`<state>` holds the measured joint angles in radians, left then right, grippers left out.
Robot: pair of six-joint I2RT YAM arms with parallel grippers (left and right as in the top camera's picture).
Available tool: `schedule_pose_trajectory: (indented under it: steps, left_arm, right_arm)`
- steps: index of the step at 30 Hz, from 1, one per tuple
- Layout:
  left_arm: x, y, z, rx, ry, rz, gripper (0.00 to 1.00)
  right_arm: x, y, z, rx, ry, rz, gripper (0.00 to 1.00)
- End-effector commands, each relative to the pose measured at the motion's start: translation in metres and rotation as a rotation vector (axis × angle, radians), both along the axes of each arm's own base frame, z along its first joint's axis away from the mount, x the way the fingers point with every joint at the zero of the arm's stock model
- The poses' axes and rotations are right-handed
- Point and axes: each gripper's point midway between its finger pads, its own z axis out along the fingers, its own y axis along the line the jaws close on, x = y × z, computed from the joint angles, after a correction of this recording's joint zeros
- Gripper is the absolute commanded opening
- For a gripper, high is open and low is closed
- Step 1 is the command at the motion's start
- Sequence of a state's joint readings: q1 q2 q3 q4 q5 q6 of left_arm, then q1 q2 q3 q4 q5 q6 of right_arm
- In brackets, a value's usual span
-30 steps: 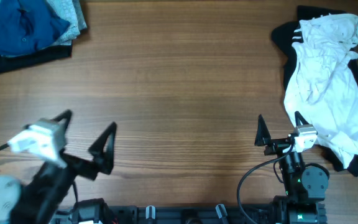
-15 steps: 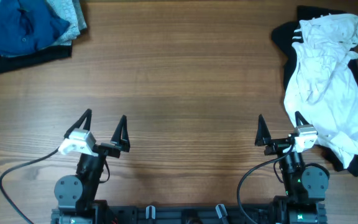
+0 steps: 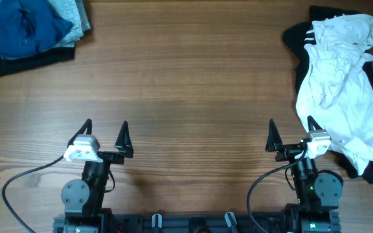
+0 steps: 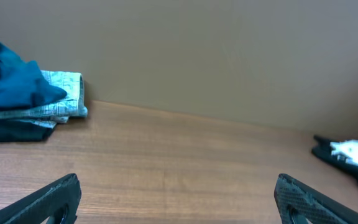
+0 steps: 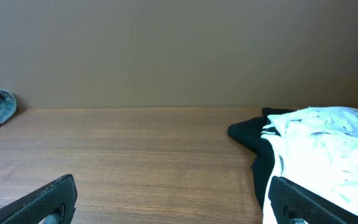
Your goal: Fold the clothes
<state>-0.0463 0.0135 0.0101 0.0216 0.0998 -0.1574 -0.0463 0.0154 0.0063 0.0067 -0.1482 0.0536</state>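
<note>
The clothes, a dark blue T-shirt, lie bunched on top of a small stack in the far left corner of the table; the left wrist view shows them at its left edge. My left gripper hovers near the front edge, left of centre, open and with nothing in it. My right gripper stands near the front edge on the right, also open with nothing between its fingers. Both are far from the T-shirt.
Under the T-shirt lie pale blue denim and a black cloth. On the right a crumpled white garment lies over a black one, close to my right gripper's right finger. Bare wooden table lies between.
My left arm has come down from higher up and now sits upright and centred over its base, jaws still open. The right arm and the garments have not moved.
</note>
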Motion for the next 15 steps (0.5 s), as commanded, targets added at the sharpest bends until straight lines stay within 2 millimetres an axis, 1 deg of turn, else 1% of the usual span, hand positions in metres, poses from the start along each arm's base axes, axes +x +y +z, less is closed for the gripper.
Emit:
schedule_pose_trajectory:
  steps: [1, 2, 5, 7, 15]
  left_arm:
    - [-0.0033, -0.0145, -0.0188, 0.132, 0.047, -0.085, 1.00]
    - [-0.0035, -0.0143, -0.0212, 0.132, 0.057, -0.085, 1.00]
    - [-0.0032, -0.0131, -0.0209, 0.208, 0.042, -0.080, 1.00]
    - [-0.0022, -0.0079, -0.0210, 0.210, 0.044, -0.052, 1.00]
    - [-0.0020, -0.0073, -0.0215, 0.209, 0.047, -0.050, 1.00]
  right_arm:
    - [-0.0005, -0.0005, 0.0026, -0.013, -0.014, -0.005, 1.00]
    - [-0.0005, -0.0005, 0.0026, -0.013, -0.014, -0.005, 1.00]
    - [-0.0005, -0.0005, 0.0025, -0.013, -0.013, -0.005, 1.00]
    - [-0.0005, -0.0005, 0.0026, -0.013, -0.014, -0.005, 1.00]
    - [-0.0005, -0.0005, 0.0026, -0.013, -0.014, -0.005, 1.00]
